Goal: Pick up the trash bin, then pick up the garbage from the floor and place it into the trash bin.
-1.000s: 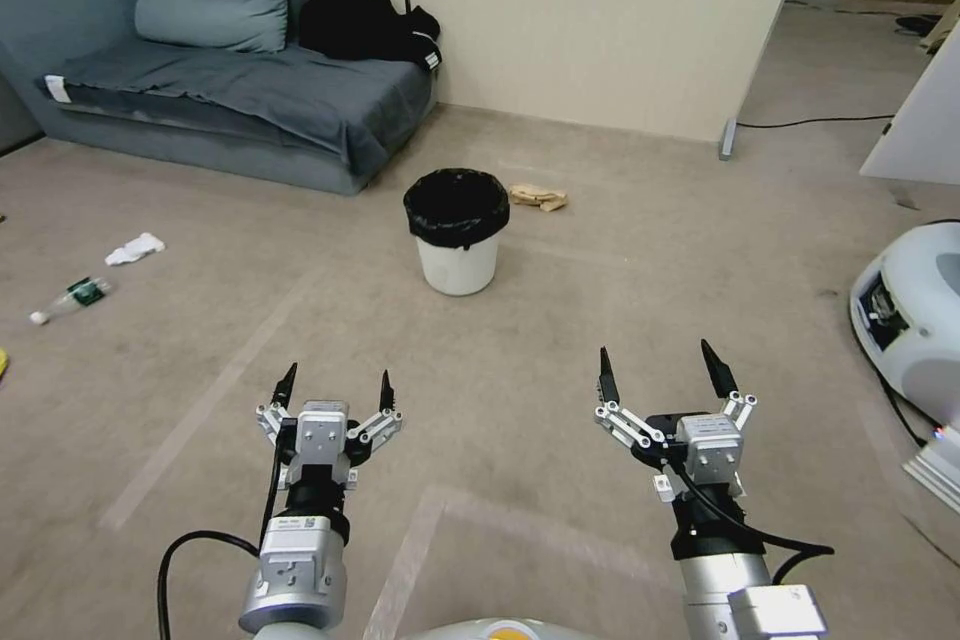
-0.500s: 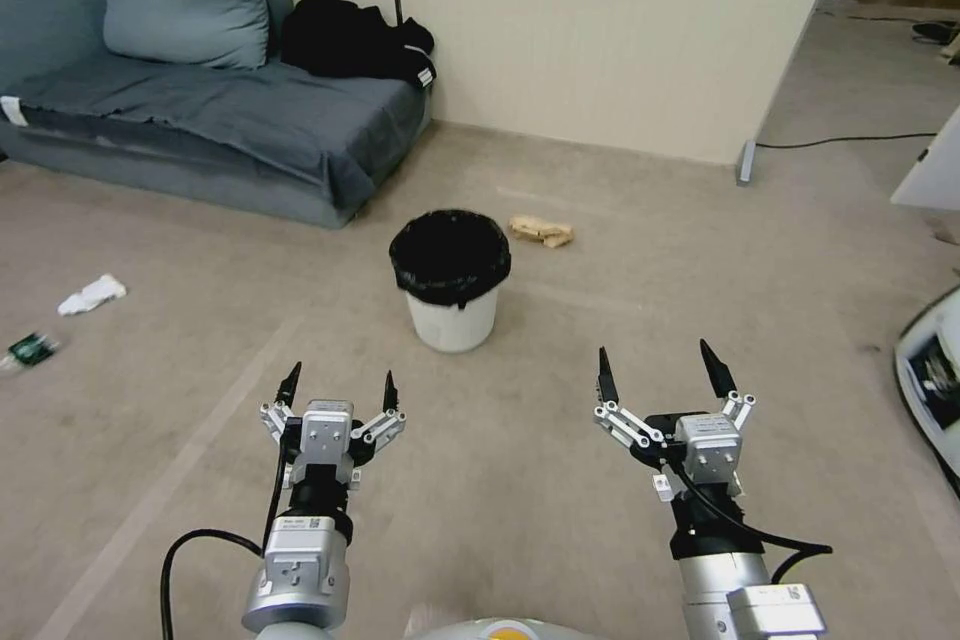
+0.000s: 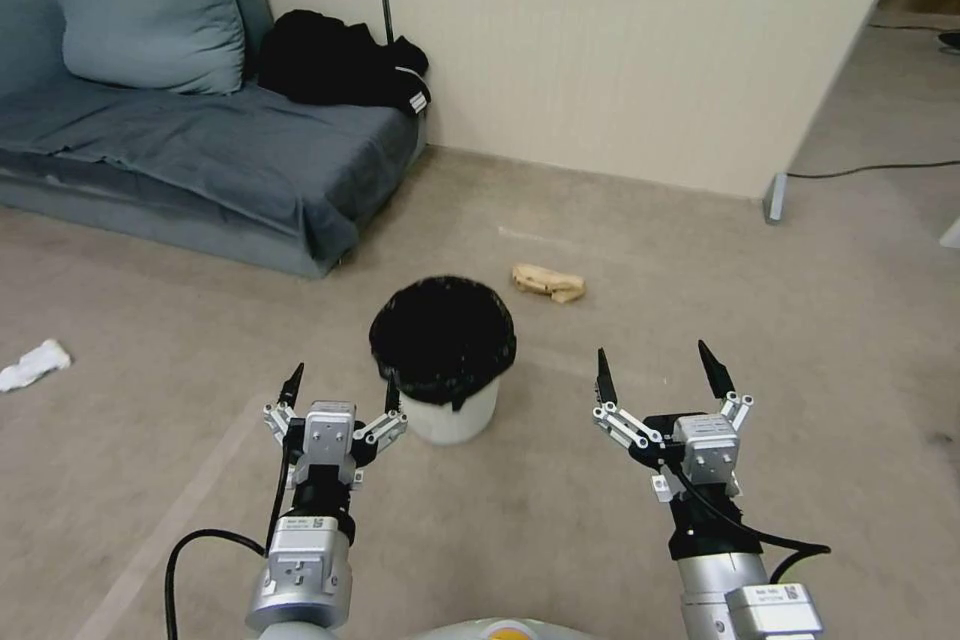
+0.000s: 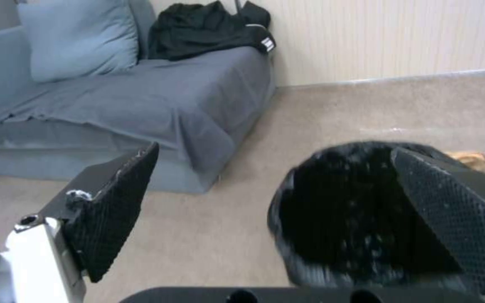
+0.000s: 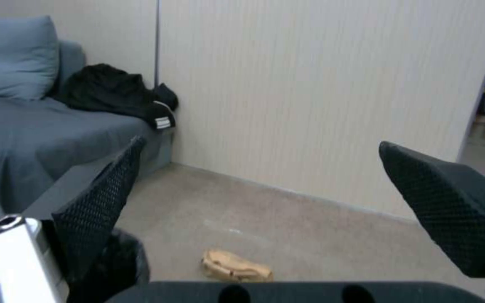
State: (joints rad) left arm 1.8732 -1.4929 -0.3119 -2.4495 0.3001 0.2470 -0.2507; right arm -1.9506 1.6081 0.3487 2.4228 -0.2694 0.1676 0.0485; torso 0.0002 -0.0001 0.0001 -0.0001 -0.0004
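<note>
The trash bin (image 3: 447, 417) is a small white tub with a black bag over its rim, standing on the carpet just ahead of my arms. My left gripper (image 3: 342, 386) is open, its right fingertip close to the bin's near left side; the left wrist view shows the bin (image 4: 338, 219) partly behind one finger (image 4: 450, 219). Open as well, my right gripper (image 3: 653, 362) hangs to the right of the bin, holding nothing. Garbage lies around: a brown paper bag (image 3: 548, 282) beyond the bin, also in the right wrist view (image 5: 235, 266), and a crumpled white tissue (image 3: 33, 365) far left.
A grey sofa (image 3: 200, 155) with a pillow (image 3: 140, 20) and black clothes (image 3: 335, 70) stands at the back left. A beige partition wall (image 3: 640, 50) runs behind, with its foot (image 3: 775, 198) and a black cable (image 3: 870, 168) at the right. Open carpet surrounds the bin.
The whole view has shifted: the robot has driven toward the bin, which now sits close before the left gripper. Both grippers keep their open pose.
</note>
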